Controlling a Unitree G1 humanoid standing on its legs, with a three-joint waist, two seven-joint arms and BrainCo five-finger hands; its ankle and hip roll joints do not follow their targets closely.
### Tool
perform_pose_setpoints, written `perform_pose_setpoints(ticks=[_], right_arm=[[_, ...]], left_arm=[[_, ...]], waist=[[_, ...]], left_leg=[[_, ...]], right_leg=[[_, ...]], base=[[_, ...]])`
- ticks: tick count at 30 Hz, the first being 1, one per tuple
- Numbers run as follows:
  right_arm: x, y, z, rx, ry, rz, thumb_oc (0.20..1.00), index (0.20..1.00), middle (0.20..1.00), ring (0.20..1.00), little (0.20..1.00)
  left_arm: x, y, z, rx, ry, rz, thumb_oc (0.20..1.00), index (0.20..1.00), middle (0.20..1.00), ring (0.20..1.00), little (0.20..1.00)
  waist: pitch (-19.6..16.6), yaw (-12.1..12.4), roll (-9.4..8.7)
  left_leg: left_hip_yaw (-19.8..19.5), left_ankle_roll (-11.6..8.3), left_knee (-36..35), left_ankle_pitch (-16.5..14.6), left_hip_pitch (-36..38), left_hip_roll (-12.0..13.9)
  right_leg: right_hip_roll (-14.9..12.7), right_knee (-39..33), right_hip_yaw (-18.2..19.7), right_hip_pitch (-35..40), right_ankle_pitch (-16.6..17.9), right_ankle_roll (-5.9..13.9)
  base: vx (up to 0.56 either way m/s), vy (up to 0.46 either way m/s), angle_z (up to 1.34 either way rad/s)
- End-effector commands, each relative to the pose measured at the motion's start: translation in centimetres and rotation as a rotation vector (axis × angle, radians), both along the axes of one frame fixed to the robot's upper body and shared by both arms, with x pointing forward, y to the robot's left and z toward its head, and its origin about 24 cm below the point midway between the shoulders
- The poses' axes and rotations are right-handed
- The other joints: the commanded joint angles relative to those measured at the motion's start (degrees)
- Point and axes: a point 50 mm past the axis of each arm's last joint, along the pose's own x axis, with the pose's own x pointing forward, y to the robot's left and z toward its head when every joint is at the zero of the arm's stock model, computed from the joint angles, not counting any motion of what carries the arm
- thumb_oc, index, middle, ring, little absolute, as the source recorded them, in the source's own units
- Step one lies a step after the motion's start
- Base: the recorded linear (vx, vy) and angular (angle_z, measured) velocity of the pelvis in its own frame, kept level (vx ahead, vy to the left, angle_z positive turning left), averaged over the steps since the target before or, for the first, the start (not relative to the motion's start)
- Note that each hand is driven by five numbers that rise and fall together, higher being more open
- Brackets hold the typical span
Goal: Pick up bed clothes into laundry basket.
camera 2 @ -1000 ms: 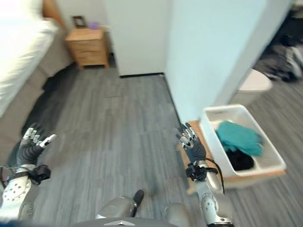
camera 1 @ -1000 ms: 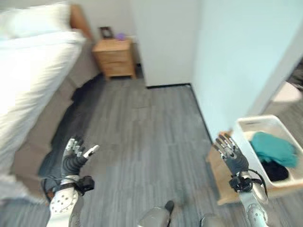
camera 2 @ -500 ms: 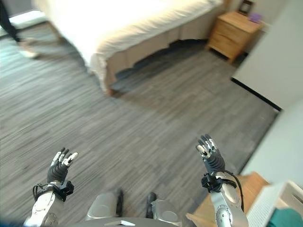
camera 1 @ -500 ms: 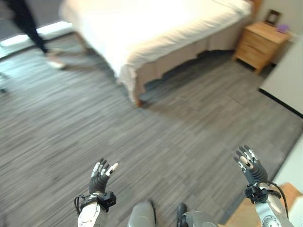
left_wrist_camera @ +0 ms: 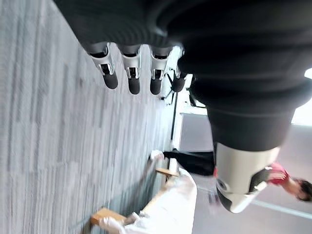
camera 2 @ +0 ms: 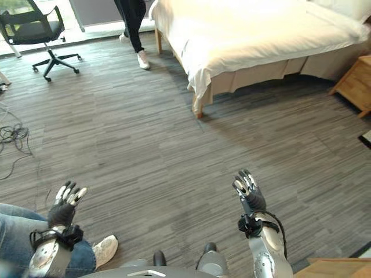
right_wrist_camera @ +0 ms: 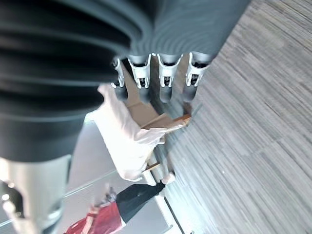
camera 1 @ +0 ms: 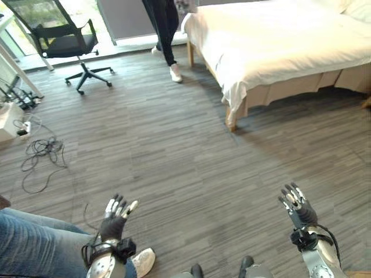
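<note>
View has swung since a second ago: wall and laundry basket gone from my head views, open floor and the bed's foot now ahead. My left hand (camera 1: 116,215) and right hand (camera 1: 297,204) both hover empty, fingers straight. The bed (camera 1: 278,43) lies well ahead to my right, long axis running away rightward, so the right hand is nearer. I can't pick out loose clothes on its white bedding (camera 2: 243,35). Grey plank floor (camera 1: 174,150); office chair (camera 1: 64,40), person standing (camera 1: 165,29), another's leg (camera 1: 35,246) near my left.
</note>
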Motion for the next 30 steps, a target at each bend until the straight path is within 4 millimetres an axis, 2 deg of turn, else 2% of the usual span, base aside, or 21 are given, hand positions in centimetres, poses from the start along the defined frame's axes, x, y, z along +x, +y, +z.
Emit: perform_pose_setpoints(ticks=[1,8,12,13,15,16,18,19,20,26,30], right_arm=[[0.3,-0.5,1.2,-0.058,-0.053,0.021,1.0,1.0,1.0,1.0,1.0],[-0.1,0.1,0.7,-0.024,-0.032,0.048,1.0,1.0,1.0,1.0,1.0],[-0.3,-0.3,0.7,-0.033,-0.033,0.042,1.0,1.0,1.0,1.0,1.0],[-0.1,-3.7,0.0,-0.3,0.088,-0.093,1.0,1.0,1.0,1.0,1.0],[-0.2,-3.2,0.0,-0.321,0.096,-0.059,1.0,1.0,1.0,1.0,1.0],[-0.1,-3.1,0.1,-0.306,0.089,-0.064,1.0,1.0,1.0,1.0,1.0],[0.5,-3.6,0.9,-0.356,0.061,-0.083,1.0,1.0,1.0,1.0,1.0],[1.1,-4.0,2.1,-0.383,0.007,-0.125,1.0,1.0,1.0,1.0,1.0],[1.3,-4.0,2.3,-0.391,-0.004,-0.13,1.0,1.0,1.0,1.0,1.0],[2.0,-4.0,2.2,-0.469,0.026,-0.067,1.0,1.0,1.0,1.0,1.0],[3.0,-3.1,2.7,-0.444,-0.013,-0.026,1.0,1.0,1.0,1.0,1.0]], left_arm=[[1.8,-0.3,2.3,0.039,-0.12,-0.047,1.0,1.0,1.0,1.0,1.0],[2.4,-1.2,2.1,0.009,-0.123,-0.107,1.0,1.0,1.0,1.0,1.0],[2.6,-1.3,1.9,0.008,-0.118,-0.109,1.0,1.0,1.0,1.0,1.0],[3.0,-1.3,1.3,0.024,-0.077,-0.104,1.0,1.0,1.0,1.0,1.0],[2.7,-1.2,1.2,0.017,-0.073,-0.09,1.0,1.0,1.0,1.0,1.0],[2.0,-1.1,0.6,0.0,-0.042,-0.054,1.0,1.0,1.0,1.0,1.0],[1.4,-1.0,0.0,-0.003,-0.008,-0.047,1.0,1.0,1.0,1.0,1.0],[1.9,-0.7,0.5,0.031,-0.023,-0.06,1.0,1.0,1.0,1.0,1.0],[2.1,-0.6,0.7,0.041,-0.03,-0.059,1.0,1.0,1.0,1.0,1.0],[2.8,-0.2,0.9,0.075,-0.028,-0.081,1.0,1.0,1.0,1.0,1.0],[3.2,0.1,1.2,0.102,-0.033,-0.092,1.0,1.0,1.0,1.0,1.0]], waist=[[-0.16,-0.62,0.81],[-0.82,-1.63,0.2],[-0.88,-2.14,0.08],[2.04,-4.05,2.07],[1.4,-4.01,2.06],[1.1,-3.71,2.09],[0.81,-3.57,1.75],[0.66,-3.57,1.43],[0.67,-3.52,1.31],[0.12,-2.4,0.0],[0.01,-1.7,-0.49]], left_leg=[[-7.82,-2.0,-1.18,-1.73,-0.76,6.04],[-6.6,-2.02,-1.18,-1.97,0.2,6.3],[-5.87,-2.02,-1.18,-2.12,0.91,6.58],[-8.86,-4.59,2.32,2.44,-4.95,8.56],[-8.68,-4.12,0.6,2.04,-3.49,8.13],[-8.73,-3.89,0.05,1.85,-2.64,7.99],[-9.35,-3.6,-0.07,1.52,-2.1,7.61],[-10.15,-2.95,0.17,1.07,-2.16,7.04],[-10.39,-2.79,0.26,0.95,-2.26,6.88],[-11.1,-2.23,-0.25,0.51,-2.23,6.16],[-10.78,-2.09,-0.63,0.35,-2.33,5.84]], right_leg=[[2.32,-2.71,-0.36,3.03,-2.51,0.67],[2.68,-3.46,0.83,3.52,-2.09,1.1],[2.74,-2.86,1.66,3.46,-2.13,1.37],[6.69,-3.87,5.64,4.53,-6.89,-0.6],[6.5,-4.86,5.86,5.19,-6.01,-0.05],[6.26,-5.27,6.09,5.85,-5.78,0.16],[6.38,-5.94,7.63,6.47,-5.42,0.32],[6.25,-5.84,9.28,6.69,-5.39,0.38],[6.18,-5.73,9.7,6.67,-5.44,0.37],[5.81,-7.13,9.67,7.4,-4.85,0.86],[5.5,-8.25,9.46,7.4,-3.88,1.55]], base=[[-0.02,0.041,-0.2],[0.0,0.003,-0.26],[0.02,0.005,-0.11],[0.0,0.0,0.0],[-0.03,0.053,0.0],[0.0,0.07,-0.08],[0.05,0.113,-0.07],[0.07,0.141,0.01],[0.06,0.12,0.04],[0.06,0.049,0.07],[0.04,0.047,-0.03]])
